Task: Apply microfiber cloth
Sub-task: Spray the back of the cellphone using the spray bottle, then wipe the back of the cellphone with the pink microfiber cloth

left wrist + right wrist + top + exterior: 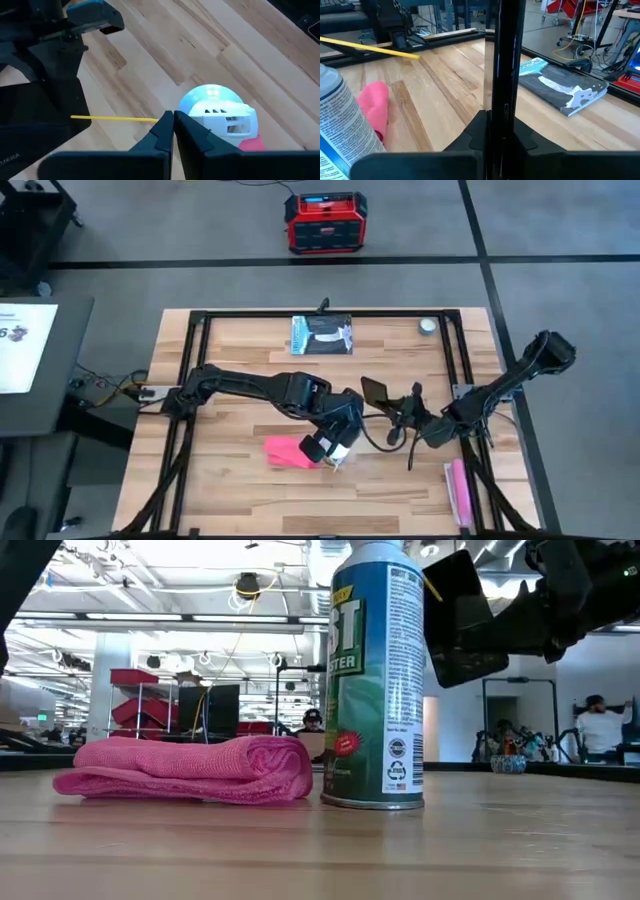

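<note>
**Holdings at the table: two grippers, one cloth, one can**

Item 1. My left gripper [173, 126]: fingers pressed together, nothing between them. It hangs over the white nozzle of the spray can [375, 680] near the middle of the table [250, 500]. I judge it is placed there because the can is the next thing to take.

Item 2. My right gripper [492, 127]: clamped on the black phone [506, 60], held on edge and lifted clear of the wood, right of the middle. I take this as presenting the screen for wiping.

Item 3. The microfiber cloth [190, 768]: pink, folded in a low bundle, lying flat just beside the can on its left-edge side. It sits away from the edge that carries the flat printed packet [322, 335]. Not yet gripped.

Item 4. Container: the can stands upright with a yellow straw [115, 119] at its nozzle. Its contents cannot be seen.

Item 5. A narrow pink oblong [460, 492]: near the right corner, well apart from the rest.
</note>
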Controlling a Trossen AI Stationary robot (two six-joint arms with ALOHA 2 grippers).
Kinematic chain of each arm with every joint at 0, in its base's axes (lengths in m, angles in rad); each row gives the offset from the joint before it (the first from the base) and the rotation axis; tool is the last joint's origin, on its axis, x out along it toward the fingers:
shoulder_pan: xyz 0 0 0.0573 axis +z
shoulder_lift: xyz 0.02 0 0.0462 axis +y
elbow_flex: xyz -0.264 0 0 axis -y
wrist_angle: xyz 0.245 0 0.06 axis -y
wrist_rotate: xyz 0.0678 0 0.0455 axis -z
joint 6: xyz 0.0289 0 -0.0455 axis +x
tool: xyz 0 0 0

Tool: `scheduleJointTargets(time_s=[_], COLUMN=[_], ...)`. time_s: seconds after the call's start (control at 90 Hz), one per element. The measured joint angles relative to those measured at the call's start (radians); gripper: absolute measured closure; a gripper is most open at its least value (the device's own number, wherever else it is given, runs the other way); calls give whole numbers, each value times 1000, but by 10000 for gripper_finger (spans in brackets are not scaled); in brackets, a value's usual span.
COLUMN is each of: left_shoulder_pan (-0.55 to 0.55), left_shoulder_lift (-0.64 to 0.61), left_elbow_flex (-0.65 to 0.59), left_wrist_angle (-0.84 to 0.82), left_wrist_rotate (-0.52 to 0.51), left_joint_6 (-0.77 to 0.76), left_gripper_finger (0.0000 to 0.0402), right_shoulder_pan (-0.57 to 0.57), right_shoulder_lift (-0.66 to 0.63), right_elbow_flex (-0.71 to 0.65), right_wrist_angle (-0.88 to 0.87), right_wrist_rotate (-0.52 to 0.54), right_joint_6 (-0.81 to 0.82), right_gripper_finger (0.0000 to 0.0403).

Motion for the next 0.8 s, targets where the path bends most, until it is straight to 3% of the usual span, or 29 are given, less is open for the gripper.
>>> scheduleJointTargets(time_s=[0.433,0.8], left_shoulder_pan=[3,1], left_shoulder_lift=[-2,-61], left_elbow_flex=[0,15], left_wrist_angle=[-40,44], left_wrist_rotate=[-36,-359], left_joint_6=[9,23], left_gripper_finger=[402,402], right_shoulder_pan=[0,-3], right_shoulder_lift=[0,0], right_elbow_flex=[0,7], right_wrist_angle=[2,32], right_wrist_rotate=[1,1], right_joint_6=[2,-56], right_gripper_finger=[387,387])
